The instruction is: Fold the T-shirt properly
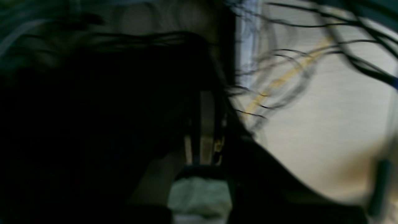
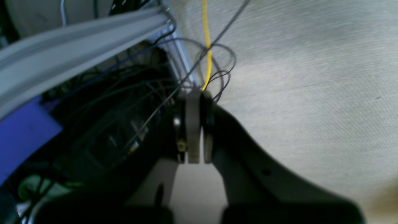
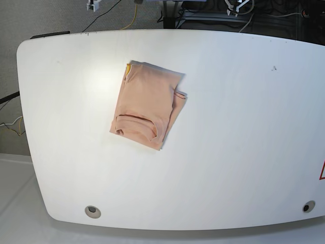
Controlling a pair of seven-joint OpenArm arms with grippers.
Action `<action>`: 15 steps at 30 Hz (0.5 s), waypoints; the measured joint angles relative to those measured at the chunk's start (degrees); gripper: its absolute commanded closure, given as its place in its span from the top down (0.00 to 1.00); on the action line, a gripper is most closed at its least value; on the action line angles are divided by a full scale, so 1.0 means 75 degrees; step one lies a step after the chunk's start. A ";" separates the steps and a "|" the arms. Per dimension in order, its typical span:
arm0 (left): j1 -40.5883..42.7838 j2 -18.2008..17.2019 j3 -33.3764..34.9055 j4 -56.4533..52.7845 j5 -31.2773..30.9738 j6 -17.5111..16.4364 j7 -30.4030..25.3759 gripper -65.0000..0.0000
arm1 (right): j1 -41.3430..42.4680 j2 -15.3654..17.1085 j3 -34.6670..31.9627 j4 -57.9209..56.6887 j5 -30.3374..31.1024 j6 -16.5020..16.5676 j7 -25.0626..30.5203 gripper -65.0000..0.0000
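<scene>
The peach T-shirt (image 3: 147,104) lies folded into a compact, slightly skewed rectangle on the white table (image 3: 233,132), left of centre. A bit of yellow tag (image 3: 128,66) shows at its far left corner. The ends of both arms appear at the top edge of the base view. In the right wrist view my right gripper (image 2: 196,95) is shut with nothing between its fingers, over pale floor and cables, away from the shirt. The left wrist view is dark and motion-blurred. My left gripper (image 1: 206,99) looks shut and empty there, and no cloth is in sight.
A grey metal rail (image 2: 77,46), a purple block (image 2: 21,133), a yellow cable (image 2: 206,43) and tangled black cables (image 1: 279,56) fill the wrist views. The table has round holes near its front corners (image 3: 92,211) (image 3: 308,206).
</scene>
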State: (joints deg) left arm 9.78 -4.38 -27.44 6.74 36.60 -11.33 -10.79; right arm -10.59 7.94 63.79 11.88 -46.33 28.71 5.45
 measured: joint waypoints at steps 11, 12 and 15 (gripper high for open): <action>-0.0656 0.0125 0.0248 -0.0901 0.0574 0.1215 -0.0688 0.03 | 0.0612 -0.0090 -0.1128 -0.0982 0.0015 -0.0659 0.0297 0.00; -0.0711 0.0146 0.0248 -0.0901 0.0606 0.1262 -0.0685 0.03 | 0.0667 -0.0114 -0.1207 -0.1055 0.0020 -0.0740 0.0300 0.00; -0.0892 0.0204 0.0248 -0.0898 0.0697 0.1448 -0.0694 0.03 | 0.0816 -0.0204 -0.1559 -0.1268 0.0020 -0.0988 0.0306 0.00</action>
State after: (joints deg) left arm 3.09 -2.85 -25.58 0.01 41.82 -0.47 -15.99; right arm -4.47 6.42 52.10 2.37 -46.17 21.30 7.75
